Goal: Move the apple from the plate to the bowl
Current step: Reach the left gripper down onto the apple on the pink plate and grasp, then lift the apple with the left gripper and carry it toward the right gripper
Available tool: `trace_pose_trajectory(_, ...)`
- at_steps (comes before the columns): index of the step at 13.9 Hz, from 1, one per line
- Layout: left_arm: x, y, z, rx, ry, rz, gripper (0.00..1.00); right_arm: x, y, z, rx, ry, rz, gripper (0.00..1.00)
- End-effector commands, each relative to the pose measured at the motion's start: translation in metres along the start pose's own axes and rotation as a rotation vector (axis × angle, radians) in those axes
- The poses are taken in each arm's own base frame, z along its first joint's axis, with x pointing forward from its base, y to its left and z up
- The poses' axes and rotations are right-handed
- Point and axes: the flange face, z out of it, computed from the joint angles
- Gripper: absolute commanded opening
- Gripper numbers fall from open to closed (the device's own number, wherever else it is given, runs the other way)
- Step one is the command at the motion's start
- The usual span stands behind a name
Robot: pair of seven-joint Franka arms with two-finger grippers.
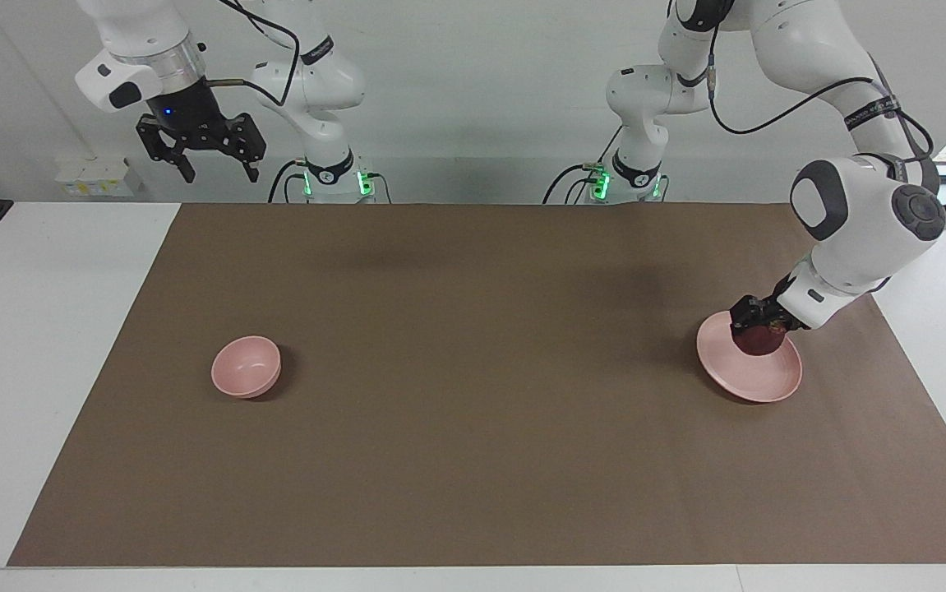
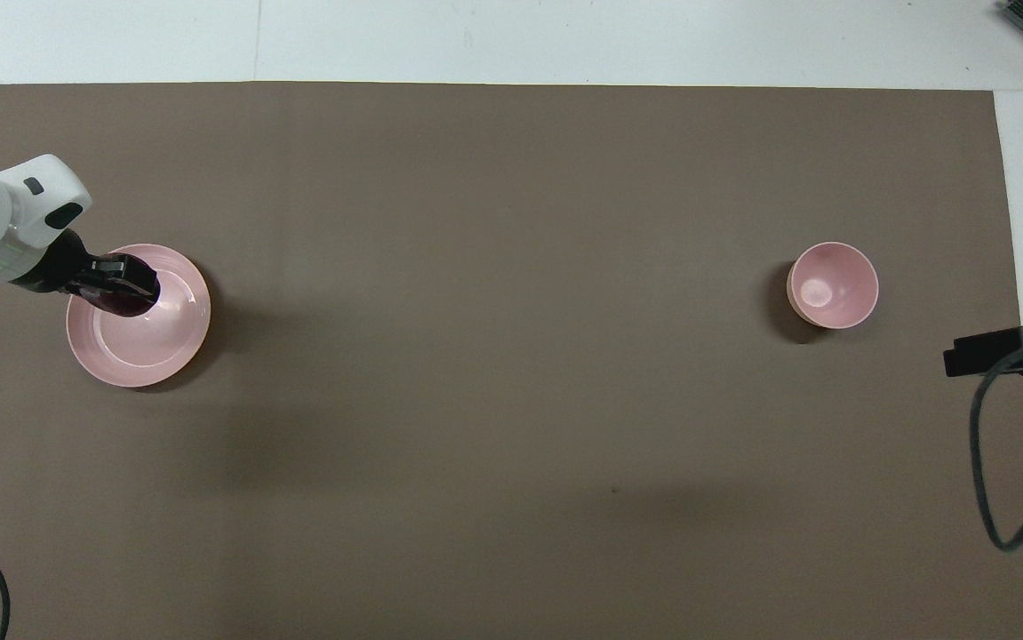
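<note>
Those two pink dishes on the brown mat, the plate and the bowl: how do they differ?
The plate is wide and flat with a low rim; the bowl is narrower and deeper. The plate sits toward the left arm's end of the table, the bowl toward the right arm's end. The left pincer, shut on the apple, is over the plate; nothing is over the bowl, which is empty. Both are round and pale pink.

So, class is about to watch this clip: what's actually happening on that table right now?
The left gripper is shut on the apple and holds it just over the plate, at the left arm's end of the brown mat. The bowl sits empty toward the right arm's end, so the apple has the length of the mat to cross. The right gripper waits open, raised high near its own base.
</note>
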Motion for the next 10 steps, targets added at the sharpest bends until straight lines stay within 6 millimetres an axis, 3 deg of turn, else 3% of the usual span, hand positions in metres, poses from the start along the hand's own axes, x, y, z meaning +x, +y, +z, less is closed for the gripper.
trace_pose_trajectory(1,-0.006,0.018,-0.034,-0.015,-0.029,-0.071,0.0,-0.004,0.001,-0.001,0.012,0.011,0.012,1.0)
trace_pose_trajectory(6,-0.024,0.067,-0.053,-0.132,-0.106,-0.471,0.0,-0.007,0.0,0.001,0.013,-0.015,0.007,1.0)
trace_pose_trajectory(10,-0.025,0.143,-0.053,-0.192,-0.156,-0.676,0.0,-0.024,0.0,0.004,0.013,-0.119,0.002,1.0)
